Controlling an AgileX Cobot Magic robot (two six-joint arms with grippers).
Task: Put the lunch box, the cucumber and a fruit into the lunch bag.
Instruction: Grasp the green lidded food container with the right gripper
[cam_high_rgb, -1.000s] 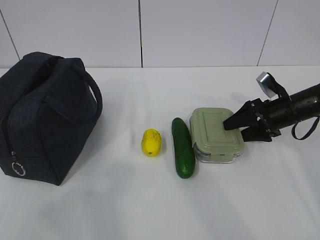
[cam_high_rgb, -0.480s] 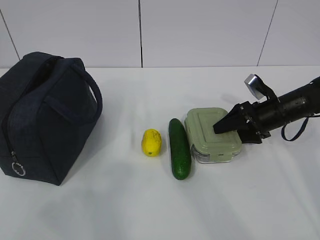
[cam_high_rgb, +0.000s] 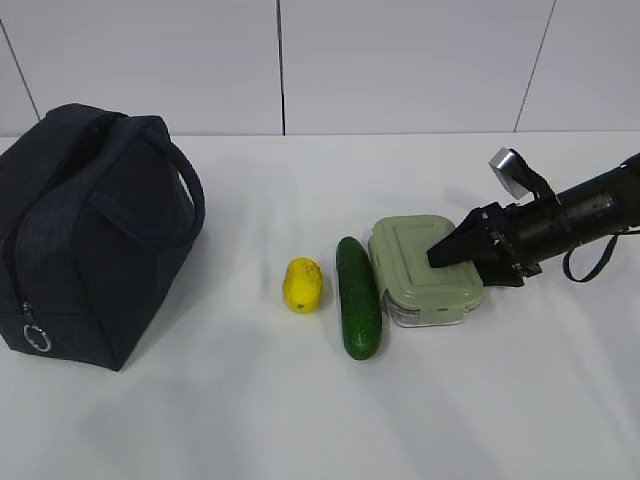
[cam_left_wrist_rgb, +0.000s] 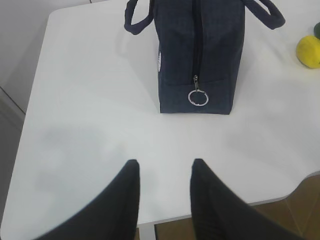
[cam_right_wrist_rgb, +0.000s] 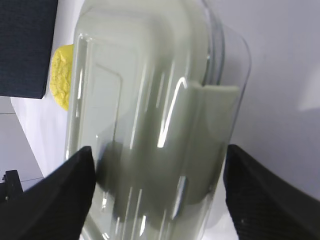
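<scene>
Two claw fingers (cam_right_wrist_rgb: 55, 195) straddle the lunch box (cam_high_rgb: 424, 267), cucumber (cam_high_rgb: 359, 296) touching its left edge.

Between the matt black fingers (cam_right_wrist_rgb: 55, 200) the lunch box (cam_right_wrist_rgb: 150, 125) shows glossy clear plastic walls under a smooth sage lid. Beyond it the cucumber (cam_high_rgb: 359, 296) has shiny skin and the fruit (cam_high_rgb: 302, 284) a dimpled rind. The bag (cam_left_wrist_rgb: 200, 50) is matt woven cloth with a metal ring (cam_left_wrist_rgb: 197, 98)

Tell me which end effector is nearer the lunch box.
Right. The right end effector straddles the lunch box, fingers either side of it. The left end effector hovers beyond the lunch bag, far from it.
</scene>
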